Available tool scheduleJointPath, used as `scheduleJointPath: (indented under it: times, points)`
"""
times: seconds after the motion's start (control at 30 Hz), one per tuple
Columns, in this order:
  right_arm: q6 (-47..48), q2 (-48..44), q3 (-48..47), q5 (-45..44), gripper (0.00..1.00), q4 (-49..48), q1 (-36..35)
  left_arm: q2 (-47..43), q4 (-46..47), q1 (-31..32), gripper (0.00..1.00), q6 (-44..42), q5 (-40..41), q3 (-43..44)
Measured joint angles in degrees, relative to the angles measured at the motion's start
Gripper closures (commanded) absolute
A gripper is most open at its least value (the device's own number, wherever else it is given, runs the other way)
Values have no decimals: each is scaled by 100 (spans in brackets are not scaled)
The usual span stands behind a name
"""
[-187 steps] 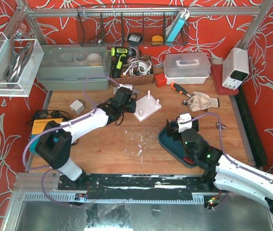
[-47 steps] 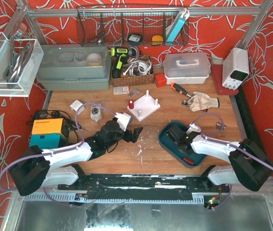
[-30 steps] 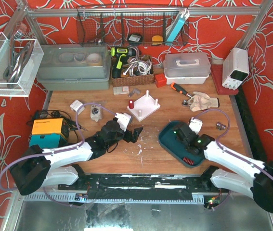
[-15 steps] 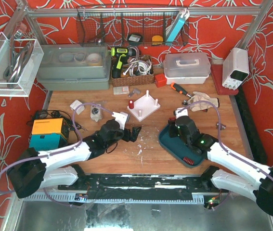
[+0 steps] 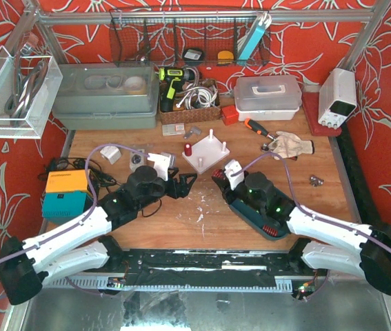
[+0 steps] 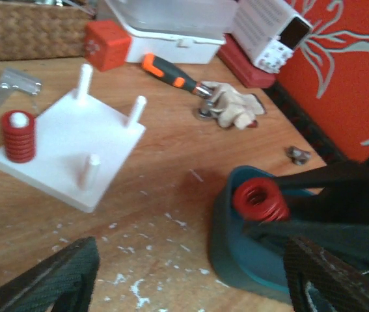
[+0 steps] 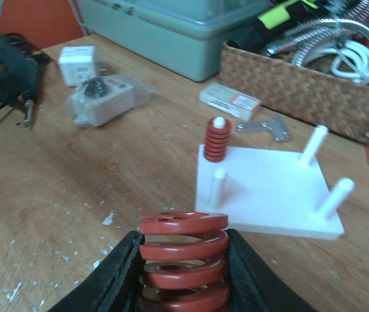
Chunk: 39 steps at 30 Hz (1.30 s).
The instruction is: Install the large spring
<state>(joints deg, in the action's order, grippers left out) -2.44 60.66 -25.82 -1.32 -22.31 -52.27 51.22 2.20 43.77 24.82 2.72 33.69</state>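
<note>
A large red spring (image 7: 183,257) stands upright between the black fingers of my right gripper (image 7: 183,242), which is shut on it. In the left wrist view the same spring (image 6: 258,198) hangs over the left rim of the teal tray (image 6: 236,263). Just beyond it lies the white peg plate (image 7: 269,192), with a small red spring (image 7: 217,140) on its far-left peg and three bare pegs. From above, the right gripper (image 5: 219,179) sits just below the plate (image 5: 207,153). My left gripper (image 5: 185,183) is open and empty to its left, over bare wood.
A screwdriver (image 5: 256,127) and a glove (image 5: 293,145) lie right of the plate. A wicker basket (image 5: 188,103), grey bin (image 5: 105,96) and white box (image 5: 267,95) line the back. An orange-teal device (image 5: 64,193) sits at the left edge; a bagged part (image 5: 138,158) lies nearby.
My right gripper has carried the large spring up out of the tray and leftward toward the peg plate. The left arm has drawn back to the left and its jaws have widened.
</note>
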Motion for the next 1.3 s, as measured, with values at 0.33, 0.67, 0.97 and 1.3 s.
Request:
scheduleJointPath:
  times: [0.33, 0.67, 0.97, 1.3]
  points:
    - [953, 57, 752, 275, 100, -1060, -402, 588, -271, -2, 47, -98, -1379, 487]
    - [1384, 26, 802, 175, 100, -1467, -660, 1388, -455, 0, 40, -186, -2343, 927]
    - [1499, 4, 839, 76, 100, -1567, -699, 1585, -483, 0, 44, -118, -2500, 929]
    - [1565, 2, 898, 74, 100, -1672, -726, 1672, -247, -55, 56, 203, -2806, 846]
